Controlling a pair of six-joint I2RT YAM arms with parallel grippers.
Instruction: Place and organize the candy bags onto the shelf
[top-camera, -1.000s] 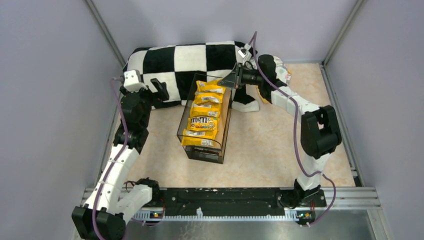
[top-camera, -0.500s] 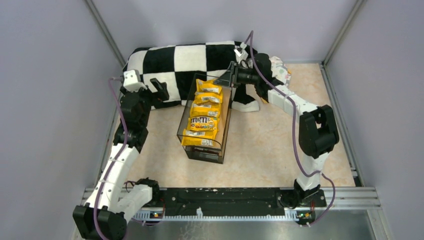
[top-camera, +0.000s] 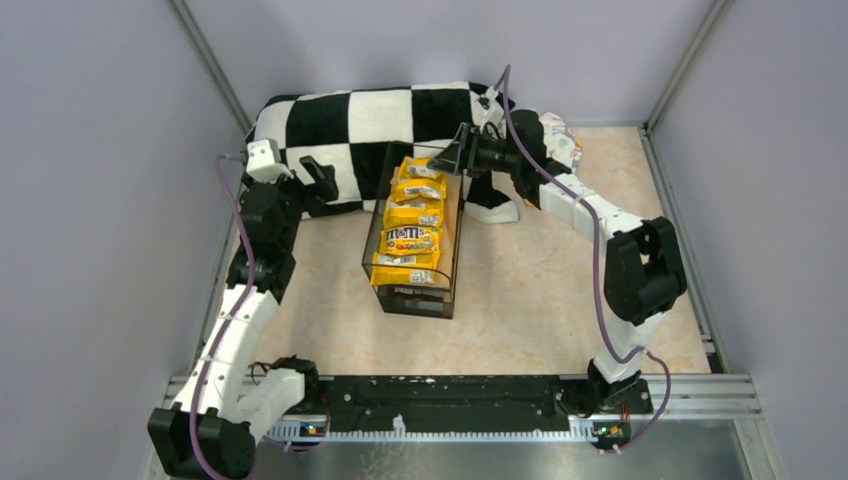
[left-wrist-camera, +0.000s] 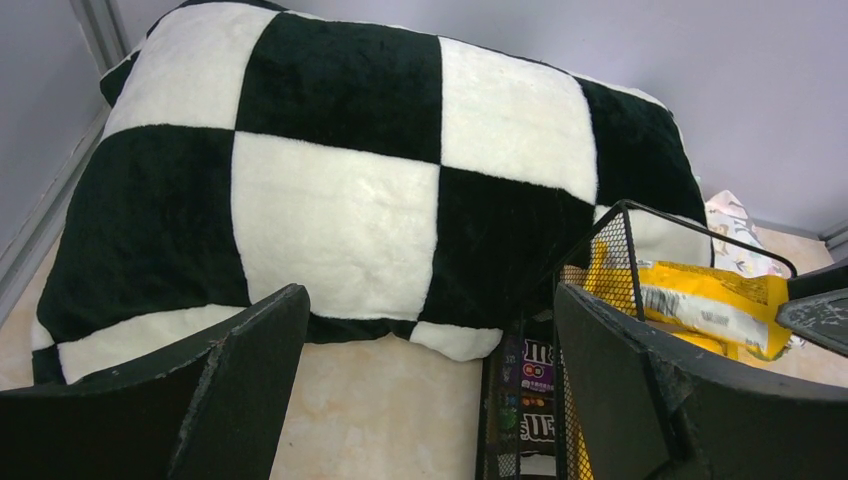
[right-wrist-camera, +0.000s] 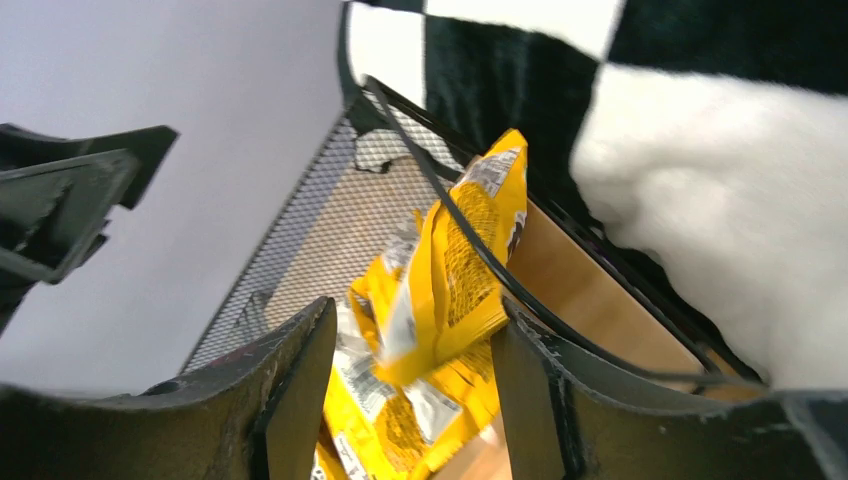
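Observation:
The shelf (top-camera: 372, 235), a black wire rack with a wooden board (right-wrist-camera: 575, 290), stands mid-table against the checkered pillow. Several yellow candy bags (top-camera: 410, 238) lie in a row on its top. My right gripper (top-camera: 455, 160) is at the shelf's far end, open. In the right wrist view (right-wrist-camera: 412, 315) a blurred yellow bag (right-wrist-camera: 470, 250) sits loose between its fingers, over the other bags. My left gripper (top-camera: 322, 180) is wide open and empty (left-wrist-camera: 430, 300), just left of the shelf's mesh corner (left-wrist-camera: 615, 230). Dark purple bags (left-wrist-camera: 525, 390) show on a lower level.
A big black-and-white checkered pillow (top-camera: 370, 115) lies along the back wall behind the shelf. A cartoon-print cloth (top-camera: 565, 135) sits at the back right behind my right arm. Grey walls close in the table on three sides.
My right gripper has gone from shut to open, letting go of the yellow bag at the shelf's far end. The shelf has shifted slightly right and straightened. The left arm has barely moved.

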